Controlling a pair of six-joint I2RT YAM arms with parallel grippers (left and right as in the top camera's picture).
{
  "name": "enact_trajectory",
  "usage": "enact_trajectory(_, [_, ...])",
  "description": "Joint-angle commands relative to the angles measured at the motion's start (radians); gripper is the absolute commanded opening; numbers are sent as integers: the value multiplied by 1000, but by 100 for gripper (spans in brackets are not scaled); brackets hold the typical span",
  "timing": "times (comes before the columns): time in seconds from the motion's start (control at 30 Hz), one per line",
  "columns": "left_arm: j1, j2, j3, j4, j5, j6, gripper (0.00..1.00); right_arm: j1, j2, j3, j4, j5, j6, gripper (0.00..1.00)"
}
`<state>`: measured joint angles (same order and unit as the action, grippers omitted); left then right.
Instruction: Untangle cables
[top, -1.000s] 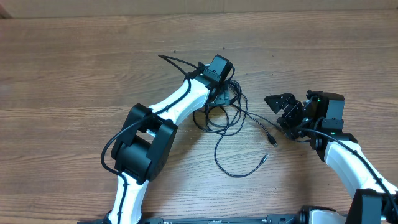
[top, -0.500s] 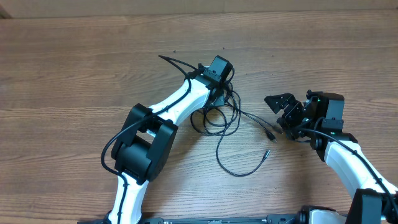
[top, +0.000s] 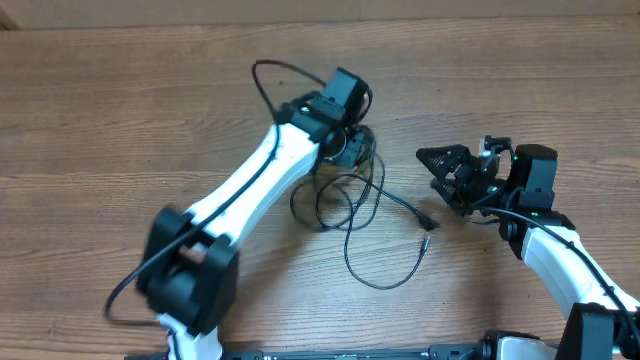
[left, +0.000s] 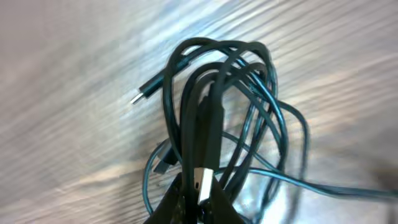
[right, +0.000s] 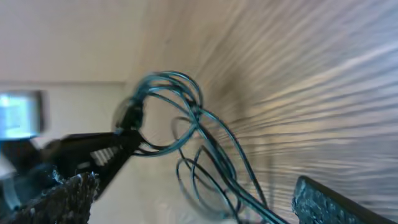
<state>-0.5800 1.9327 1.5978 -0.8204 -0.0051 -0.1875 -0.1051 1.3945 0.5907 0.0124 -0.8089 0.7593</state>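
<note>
Left gripper (left: 198, 194): fingers clenched on the cables (left: 214, 93), pinching several strands of the knot at once. A pale plug end (left: 200, 179) sat right at the tips.

The overhead view placed this grip at the top of the tangle, near the middle of the table (top: 120, 110). The other loops spread below it toward the robot. One long loose loop (top: 382, 282) and two free plug ends lay to the right of the mass.

The right wrist view showed the bundle dangling from the left fingers. The grip therefore looked meant to hoist the knot so the loops could fall open under their own weight.

Right gripper (top: 442, 176): fingers spread wide, grasping nothing. It was poised just right of the tangle, near the free ends and facing them. It was judged to be waiting to take a separate strand while the left anchored the knot.

Judgement: the untangling was at an early stage, as the loops crossed heavily. Risk: because the left pinch spanned several strands, pulling might tighten the knot rather than free it.
</note>
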Motion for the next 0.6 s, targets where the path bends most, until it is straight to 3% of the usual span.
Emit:
enact_trajectory(0.0, [3,-145,27,-26,182,295,4,-6,3,11,39,-140,-10,100])
enact_trajectory(0.1, [3,-192,27,-88,292,413,4,-6,3,11,42,-158,-9,100])
enact_trajectory(0.23, [3,-194,26,-147,385,459,4,-6,3,11,74,-222,-10,100])
enact_trajectory(0.37, [3,-194,26,-164,621,547,5,-5,3,11,76,-225,-29,100])
enact_trajectory(0.4, [2,-194,26,-164,685,559,9,-5,3,11,72,-225,-32,100])
enact_trajectory(0.47, [3,-194,26,-163,725,559,14,-5,3,11,72,-225,-32,100])
enact_trajectory(0.57, [3,-194,26,-162,706,558,8,-5,3,11,69,-225,-32,99])
